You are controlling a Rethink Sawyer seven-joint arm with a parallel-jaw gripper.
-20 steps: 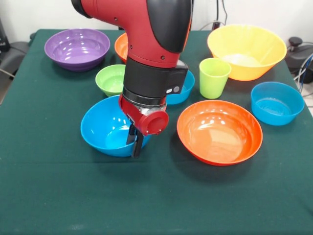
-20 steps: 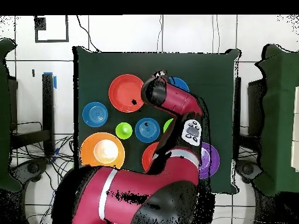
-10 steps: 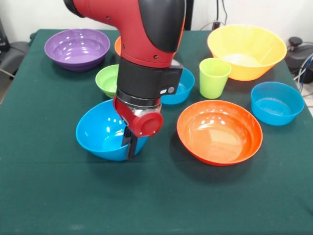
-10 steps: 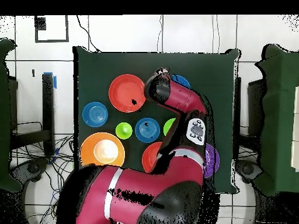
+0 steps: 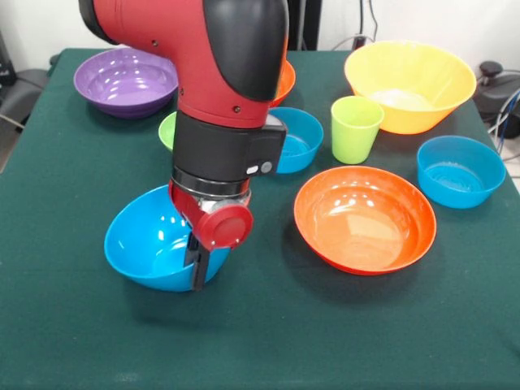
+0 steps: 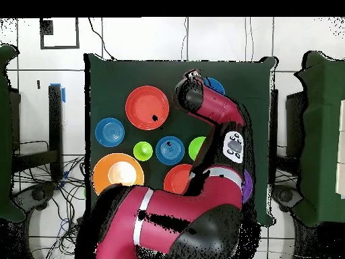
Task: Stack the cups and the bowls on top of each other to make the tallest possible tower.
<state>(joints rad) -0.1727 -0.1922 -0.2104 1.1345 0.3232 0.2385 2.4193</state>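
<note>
Claw (image 5: pixel 197 262) is pinching the rim of the blue bowl (image 5: pixel 150 248), which tilts over the dark green tablecloth (image 5: pixel 268 333). The other bowls and green cup (image 5: pixel 355 128) sit beyond it, cables (image 6: pixel 40 185) trailing on the floor.

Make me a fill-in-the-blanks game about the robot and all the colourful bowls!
1. The gripper is clamped on the rim of a ____ bowl.
2. That bowl is ____, not sitting flat on the table.
3. The lime-green cup stands right next to the big ____ bowl.
4. The bowl at the far corner is ____.

Missing words: blue; tilted; yellow; purple
</note>
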